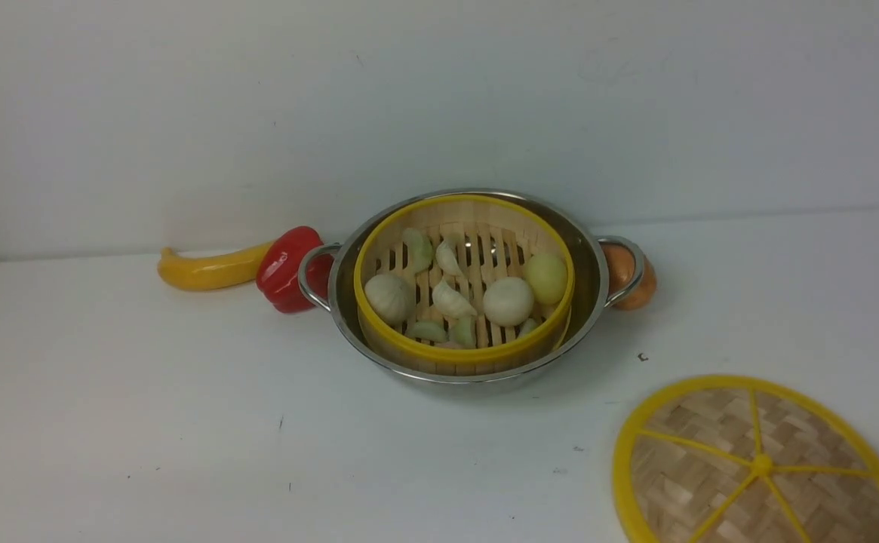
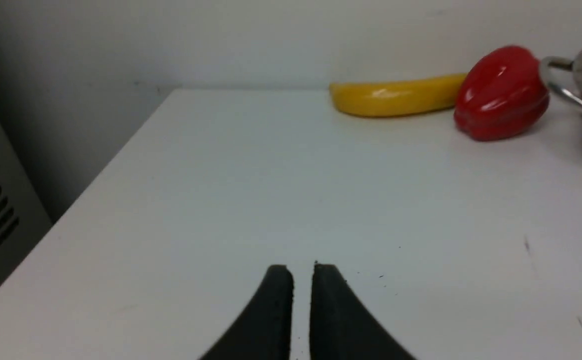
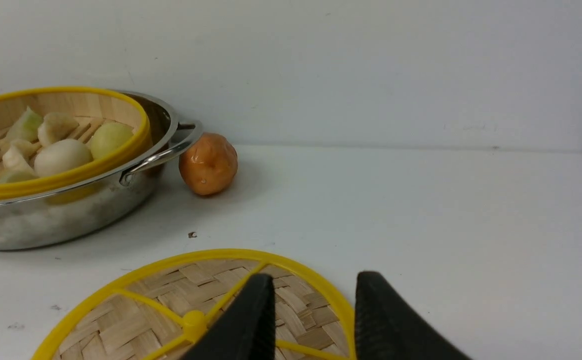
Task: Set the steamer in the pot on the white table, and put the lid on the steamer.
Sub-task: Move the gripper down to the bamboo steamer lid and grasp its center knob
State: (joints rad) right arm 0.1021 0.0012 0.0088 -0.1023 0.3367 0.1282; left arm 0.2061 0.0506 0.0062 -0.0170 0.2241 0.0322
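Observation:
The steamer (image 1: 463, 353), a bamboo basket with yellow rims holding pale dumplings and buns, sits inside the steel pot (image 1: 588, 260) at the back middle of the white table (image 1: 182, 422). The lid (image 1: 756, 464), a flat woven disc with yellow spokes, lies on the table at the front right, apart from the pot. In the right wrist view my right gripper (image 3: 315, 280) is open well above the table, the lid's (image 3: 171, 310) right rim showing between its fingers, one finger over the weave and one over bare table. My left gripper (image 2: 303, 270) hangs over bare table with a narrow gap between its fingertips, holding nothing. Neither gripper shows in the front view.
A yellow banana (image 1: 209, 269) and a red pepper (image 1: 288, 268) lie against the pot's left handle. A brown-orange round thing (image 1: 641, 290) rests behind the right handle. A wall stands close behind. The table's left edge (image 2: 96, 180) drops off near the left gripper.

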